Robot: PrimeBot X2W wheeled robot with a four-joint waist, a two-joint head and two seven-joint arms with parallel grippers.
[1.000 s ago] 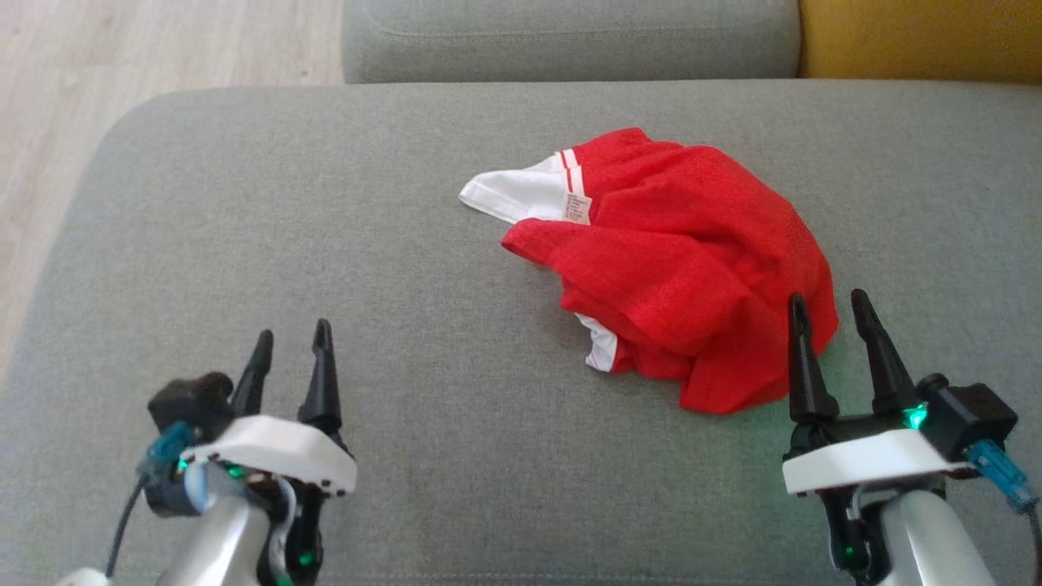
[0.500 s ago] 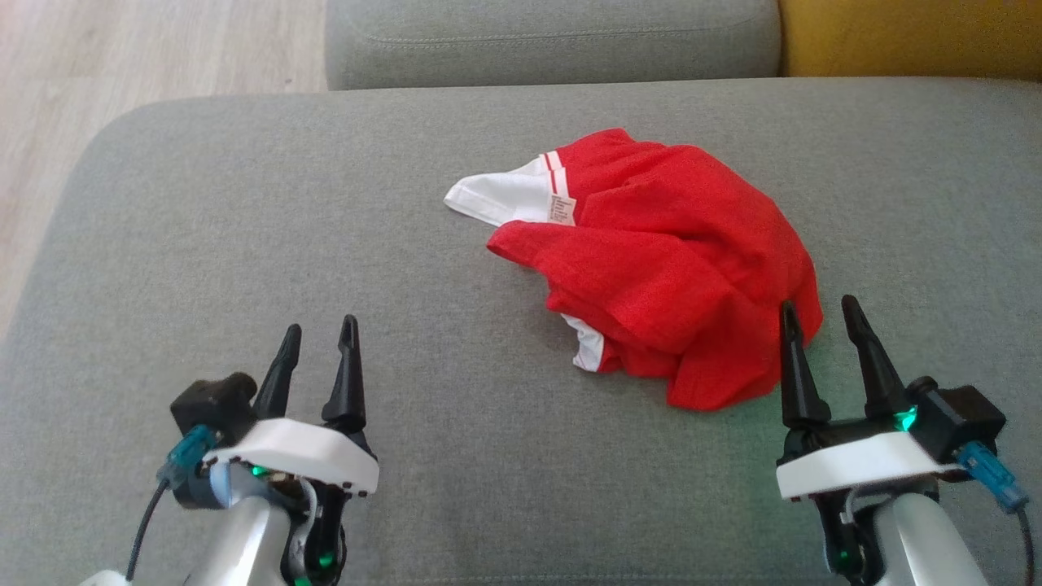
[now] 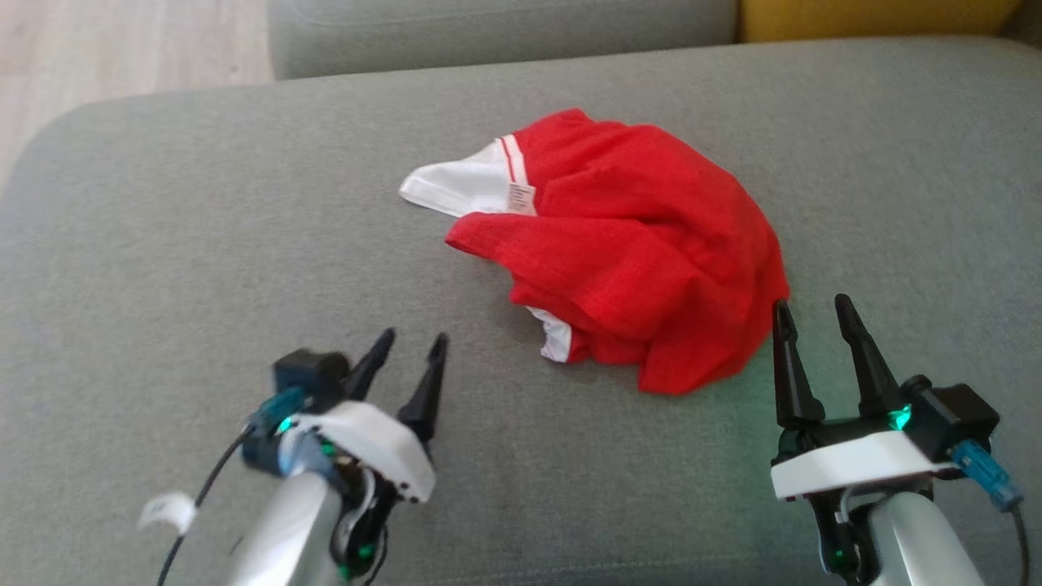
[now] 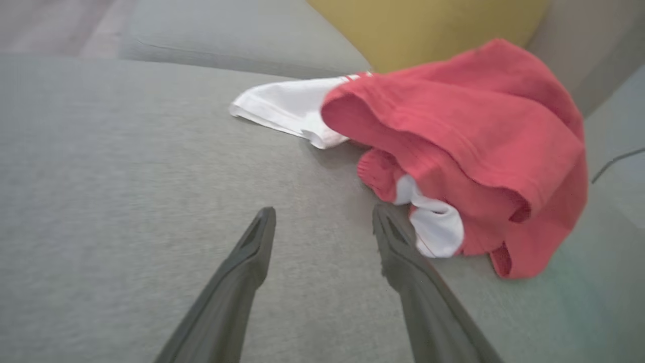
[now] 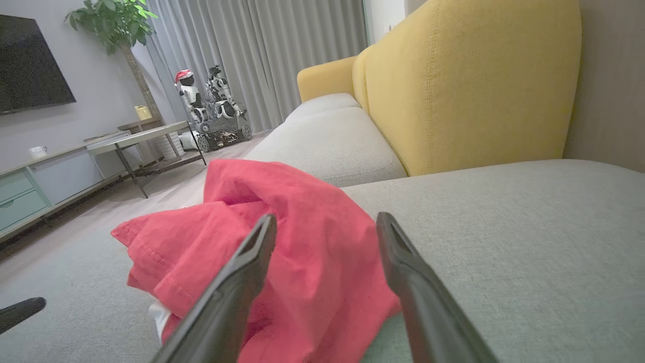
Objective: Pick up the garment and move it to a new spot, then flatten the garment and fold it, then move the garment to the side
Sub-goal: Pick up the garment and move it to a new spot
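Note:
A crumpled red garment (image 3: 627, 244) with white trim lies bunched on the grey sofa cushion (image 3: 203, 244). Its white part points left. My left gripper (image 3: 413, 338) is open, low on the cushion, just left of the garment's near white fold, with nothing between its fingers. In the left wrist view the garment (image 4: 463, 146) sits ahead and right of that gripper (image 4: 322, 214). My right gripper (image 3: 810, 305) is open at the garment's near right edge. The right wrist view has the red cloth (image 5: 282, 237) right before the open fingers of my right gripper (image 5: 327, 219), apart from them.
A second grey cushion (image 3: 488, 28) and a yellow sofa back (image 5: 468, 85) lie beyond the garment. Wooden floor (image 3: 122, 49) shows at the far left, past the cushion's edge. A low table (image 5: 141, 136) and TV unit stand across the room.
My left gripper has moved right and forward toward the garment's near edge. The head camera has shifted, so the whole scene slid left. My right gripper stays at the garment's right edge.

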